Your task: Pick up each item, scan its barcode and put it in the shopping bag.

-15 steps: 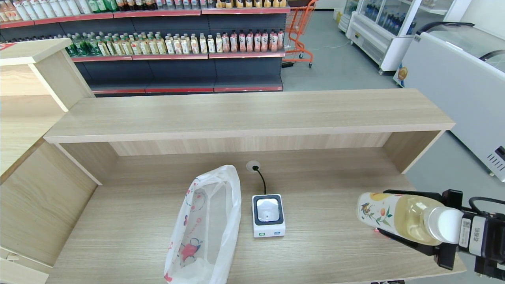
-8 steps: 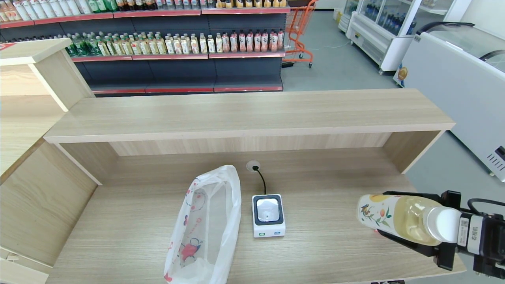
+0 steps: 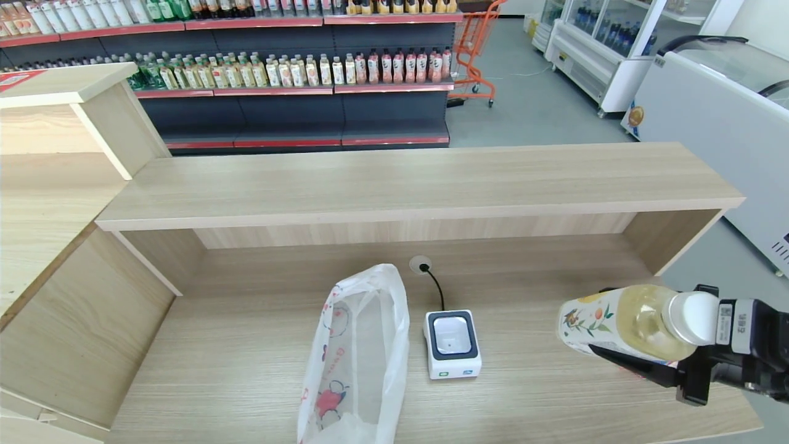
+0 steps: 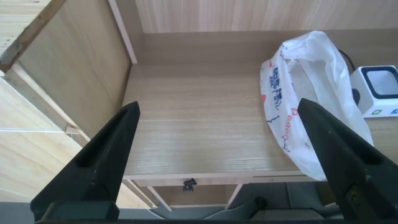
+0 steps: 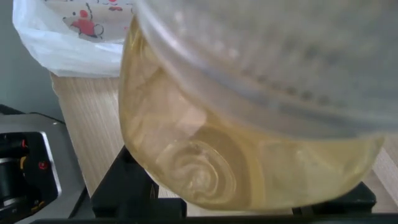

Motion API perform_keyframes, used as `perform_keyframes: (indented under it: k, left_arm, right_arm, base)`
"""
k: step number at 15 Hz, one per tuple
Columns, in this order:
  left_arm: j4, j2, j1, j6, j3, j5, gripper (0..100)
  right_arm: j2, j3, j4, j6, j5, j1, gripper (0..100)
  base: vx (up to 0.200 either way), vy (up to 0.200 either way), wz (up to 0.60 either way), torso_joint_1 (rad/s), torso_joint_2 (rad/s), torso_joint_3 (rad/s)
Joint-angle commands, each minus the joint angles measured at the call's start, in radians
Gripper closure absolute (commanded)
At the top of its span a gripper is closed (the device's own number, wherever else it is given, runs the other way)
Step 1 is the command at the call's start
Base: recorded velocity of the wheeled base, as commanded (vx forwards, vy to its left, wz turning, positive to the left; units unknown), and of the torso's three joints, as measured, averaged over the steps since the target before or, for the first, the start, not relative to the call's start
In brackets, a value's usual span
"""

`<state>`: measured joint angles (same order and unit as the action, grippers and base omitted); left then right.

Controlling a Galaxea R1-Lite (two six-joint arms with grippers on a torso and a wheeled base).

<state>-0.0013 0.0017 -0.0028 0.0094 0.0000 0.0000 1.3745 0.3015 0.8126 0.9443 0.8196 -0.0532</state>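
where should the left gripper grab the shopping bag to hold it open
Likely the left rim of the shopping bag, coming from the robot's left with the open left gripper: that thin plastic edge stands up facing it, and the barcode scanner crowds the bag's right side.

- The left gripper [image 4: 217, 106] has two matte black fingers [image 4: 102, 168]. Each is broad at the root and tapers to a blunt wedge tip, with a flat inner face.
- A dark grey base block [image 4: 261, 208] with moulded recesses sits between the roots of these fingers.
- The right gripper [image 3: 596, 319] has long, flat black fingers [image 3: 635, 365] with angular edges.
- The wrist housing [image 3: 761, 361] behind the right gripper is black and boxy, with a small black bracket on its upper edge.
- A white rectangular label [image 3: 736, 322] on the wrist housing carries a square code mark and a column of dark print.
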Motion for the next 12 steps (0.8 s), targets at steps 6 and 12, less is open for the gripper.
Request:
perform_keyframes:
  k: [6,12]
  left_arm:
    - [0.000,0.000,0.000,0.001,0.000,0.002,0]
    - [0.000,0.000,0.000,0.001,0.000,0.002,0]
  right_arm:
    - [0.250,0.122,0.000,-0.004,0.101,0.191,100]
    - [0.483,0.151,0.206,0.087,0.204,0.182,100]
  base:
    - [0.000,0.033,0.00,0.000,0.00,0.000]
    - [0.000,0.000,0.00,0.000,0.00,0.000]
